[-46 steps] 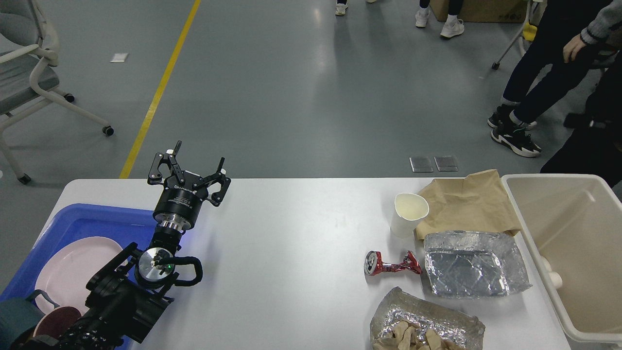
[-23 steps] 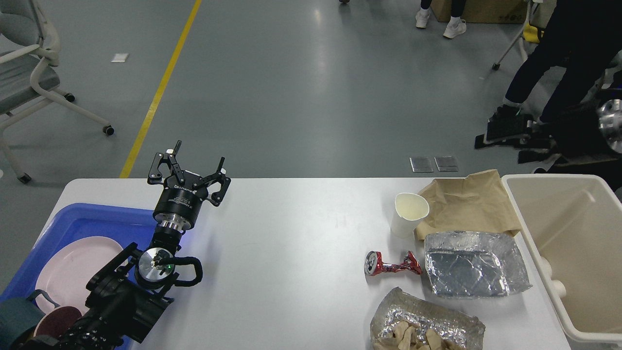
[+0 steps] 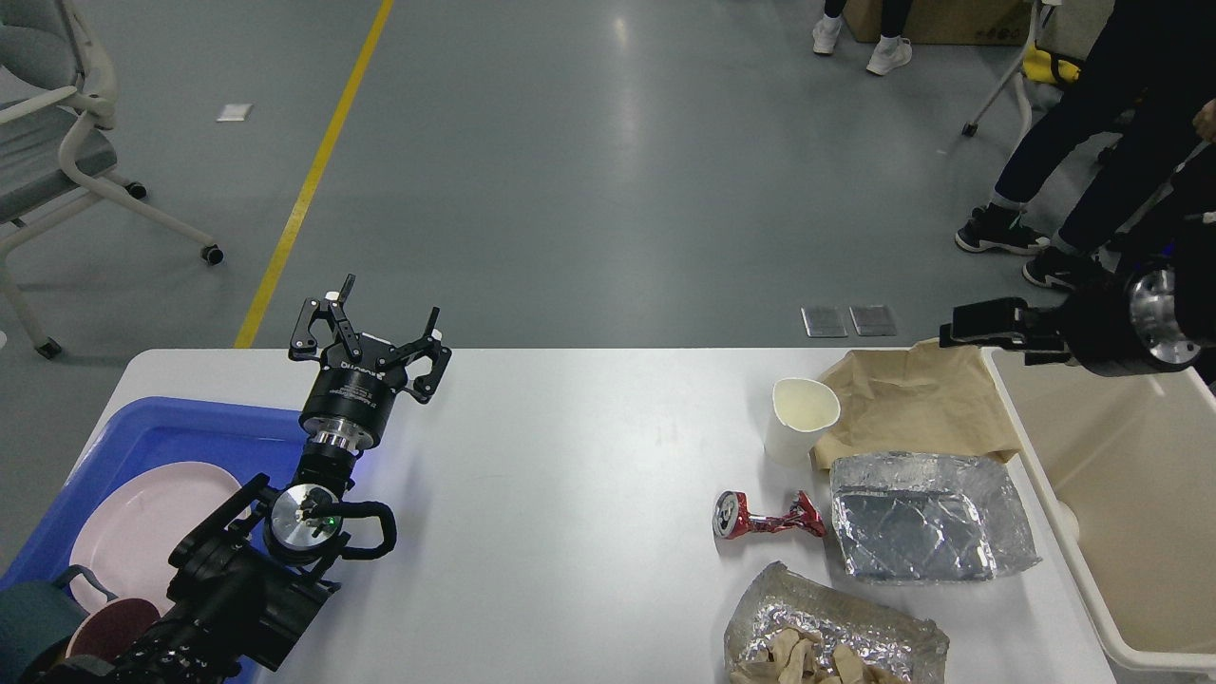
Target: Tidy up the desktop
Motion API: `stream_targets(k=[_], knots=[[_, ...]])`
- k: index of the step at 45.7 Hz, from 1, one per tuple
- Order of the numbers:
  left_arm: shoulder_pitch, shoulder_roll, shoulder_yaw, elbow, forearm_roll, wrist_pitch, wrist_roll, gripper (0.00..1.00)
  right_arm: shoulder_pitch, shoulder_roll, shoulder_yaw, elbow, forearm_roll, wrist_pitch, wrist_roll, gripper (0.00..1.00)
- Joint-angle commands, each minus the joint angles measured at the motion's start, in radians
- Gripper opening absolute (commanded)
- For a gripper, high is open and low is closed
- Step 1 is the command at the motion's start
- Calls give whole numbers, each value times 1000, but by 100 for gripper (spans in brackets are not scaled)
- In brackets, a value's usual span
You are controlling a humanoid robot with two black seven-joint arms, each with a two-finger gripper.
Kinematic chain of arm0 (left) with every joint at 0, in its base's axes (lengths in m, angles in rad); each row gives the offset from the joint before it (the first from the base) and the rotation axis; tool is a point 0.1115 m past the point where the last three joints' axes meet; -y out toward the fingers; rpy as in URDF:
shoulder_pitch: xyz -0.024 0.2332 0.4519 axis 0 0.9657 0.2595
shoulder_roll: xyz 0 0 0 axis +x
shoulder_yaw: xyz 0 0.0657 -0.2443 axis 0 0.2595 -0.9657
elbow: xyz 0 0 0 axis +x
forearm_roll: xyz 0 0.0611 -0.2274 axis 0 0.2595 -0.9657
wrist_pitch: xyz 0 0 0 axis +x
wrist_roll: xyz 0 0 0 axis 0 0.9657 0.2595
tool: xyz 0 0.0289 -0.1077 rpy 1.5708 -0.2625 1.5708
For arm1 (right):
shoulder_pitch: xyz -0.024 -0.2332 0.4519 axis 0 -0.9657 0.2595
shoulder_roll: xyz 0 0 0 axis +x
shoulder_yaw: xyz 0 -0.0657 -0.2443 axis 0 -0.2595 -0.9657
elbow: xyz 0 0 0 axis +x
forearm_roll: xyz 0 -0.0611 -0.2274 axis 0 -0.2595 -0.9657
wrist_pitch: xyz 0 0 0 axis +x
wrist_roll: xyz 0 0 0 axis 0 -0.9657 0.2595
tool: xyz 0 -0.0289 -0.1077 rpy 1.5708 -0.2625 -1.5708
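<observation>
The large white rectangular desktop [image 3: 589, 494] looks smooth and matt. A crumpled brown paper sheet [image 3: 917, 394] lies creased and dull beside a plain white paper cup [image 3: 800, 418]. Two wrinkled silver foil containers [image 3: 926, 527] [image 3: 831, 636] shine with a rough, crinkled metal sheen. The crushed red metal can [image 3: 765, 518] is glossy. The blue plastic tray [image 3: 142, 446] and beige plastic bin [image 3: 1121, 494] look smooth.

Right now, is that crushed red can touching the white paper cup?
Apart. The head view shows bare desktop between the crushed can and the paper cup.
</observation>
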Motion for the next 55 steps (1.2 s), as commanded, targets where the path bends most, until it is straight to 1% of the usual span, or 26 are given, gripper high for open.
stream_targets(k=[1, 8, 11, 16, 17, 20, 24, 37, 41, 50, 52, 53, 54, 55], knots=[[0, 0, 0, 0, 0, -1, 0, 97, -284, 13, 74, -271, 26, -86, 0, 100], [0, -2, 0, 0, 0, -1, 0, 97, -585, 18, 258, -527, 102, -100, 0, 100], [0, 0, 0, 0, 0, -1, 0, 97, -683, 50, 316, -624, 116, -100, 0, 100], [0, 0, 0, 0, 0, -1, 0, 97, -809, 107, 347, -785, 119, -100, 0, 100], [0, 0, 0, 0, 0, -1, 0, 97, -851, 136, 353, -845, 137, -100, -1, 100], [0, 0, 0, 0, 0, -1, 0, 97, -898, 173, 361, -909, 191, -100, -3, 100], [0, 0, 0, 0, 0, -1, 0, 97, -921, 200, 358, -930, 268, -100, -20, 100], [0, 0, 0, 0, 0, -1, 0, 97, -950, 229, 350, -963, 279, -138, -149, 100], [0, 0, 0, 0, 0, -1, 0, 97, -959, 229, 335, -966, 271, -138, -164, 100], [0, 0, 0, 0, 0, -1, 0, 97, -971, 236, 322, -966, 268, -141, -164, 99], [0, 0, 0, 0, 0, -1, 0, 97, -975, 237, 322, -966, 268, -141, -164, 96], [0, 0, 0, 0, 0, -1, 0, 97, -976, 239, 322, -965, 271, -141, -164, 92], [0, 0, 0, 0, 0, -1, 0, 97, -976, 239, 322, -965, 274, -141, -165, 86], [0, 0, 0, 0, 0, -1, 0, 97, -976, 242, 322, -966, 273, -141, -165, 76]])
